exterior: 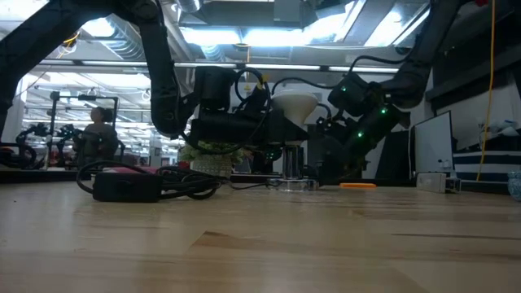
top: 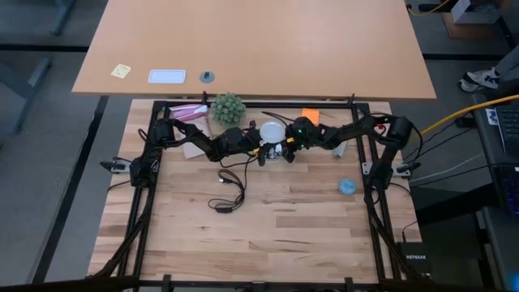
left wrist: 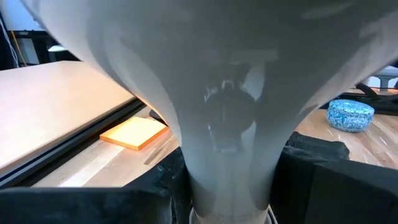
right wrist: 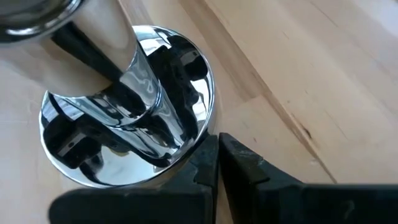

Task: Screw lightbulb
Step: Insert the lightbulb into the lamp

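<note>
Pale butcher-block planks make up my work table (top: 268, 219), with a bigger tan desk (top: 259, 40) behind it and a bright workshop beyond, where a person (exterior: 99, 130) sits far off.

Both arms meet near the middle of the table's back edge. My left gripper (top: 261, 149) has its fingers (left wrist: 81, 202) drawn close on the narrow neck of the small white frosted lightbulb (top: 272, 132); from the left wrist camera the bulb's cone fills almost everything I see, tapering down between the two dark fingers. In the low view the lightbulb (exterior: 296, 106) stands upright, dome up, directly over the shiny chrome lamp socket with a round mirror-like base (exterior: 293, 181). I cannot tell whether the threads have met the socket.

My right gripper (top: 285, 151) is down at table level, its fingertips (right wrist: 249, 165) pressed nearly together, with only a thin slit between them, against the rim of the chrome base (right wrist: 127, 124). I cannot tell whether they pinch the rim or just press on it.

A black cord (top: 231, 191) trails from the socket toward the front, running through a dark inline switch box (exterior: 126, 185) to a small plug. A small green bushy plant (top: 228, 107) sits behind the left arm, an orange pad of sticky notes (left wrist: 134, 132) behind the bulb, and a small light-blue patterned round object (top: 347, 186) lies well apart to the right.
</note>
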Motion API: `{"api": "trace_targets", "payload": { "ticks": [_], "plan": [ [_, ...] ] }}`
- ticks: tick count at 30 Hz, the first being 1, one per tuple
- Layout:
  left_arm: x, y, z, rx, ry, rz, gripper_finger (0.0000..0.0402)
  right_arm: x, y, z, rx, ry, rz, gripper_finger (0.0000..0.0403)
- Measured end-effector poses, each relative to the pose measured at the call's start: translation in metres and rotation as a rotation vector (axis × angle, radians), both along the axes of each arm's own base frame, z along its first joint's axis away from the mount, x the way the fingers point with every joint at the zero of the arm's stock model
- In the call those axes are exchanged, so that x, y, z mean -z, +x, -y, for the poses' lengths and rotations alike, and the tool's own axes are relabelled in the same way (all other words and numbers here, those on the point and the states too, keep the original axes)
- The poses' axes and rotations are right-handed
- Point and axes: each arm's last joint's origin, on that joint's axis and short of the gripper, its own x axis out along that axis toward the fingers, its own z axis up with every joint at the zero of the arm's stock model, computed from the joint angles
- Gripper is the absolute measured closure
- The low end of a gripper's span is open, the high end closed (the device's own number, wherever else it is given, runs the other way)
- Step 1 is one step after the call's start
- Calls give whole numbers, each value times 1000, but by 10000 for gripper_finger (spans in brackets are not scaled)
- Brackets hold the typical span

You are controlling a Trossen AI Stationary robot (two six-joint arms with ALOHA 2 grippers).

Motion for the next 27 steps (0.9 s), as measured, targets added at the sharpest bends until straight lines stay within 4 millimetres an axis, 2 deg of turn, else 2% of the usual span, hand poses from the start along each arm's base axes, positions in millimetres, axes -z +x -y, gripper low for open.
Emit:
{"api": "trace_targets", "payload": {
  "ticks": [16, 22, 27],
  "plan": [
    [2, -1, -2, -40, 71, -42, 259, 2, -1, -6, -22, 226, 25, 379],
    [2, -1, -2, -41, 70, -43, 259, -3, -3, -6, -2, 139, 14, 379],
    [2, -1, -2, -41, 82, -34, 259, -25, -6, -4, 39, 6, 41, 379]
  ]
}}
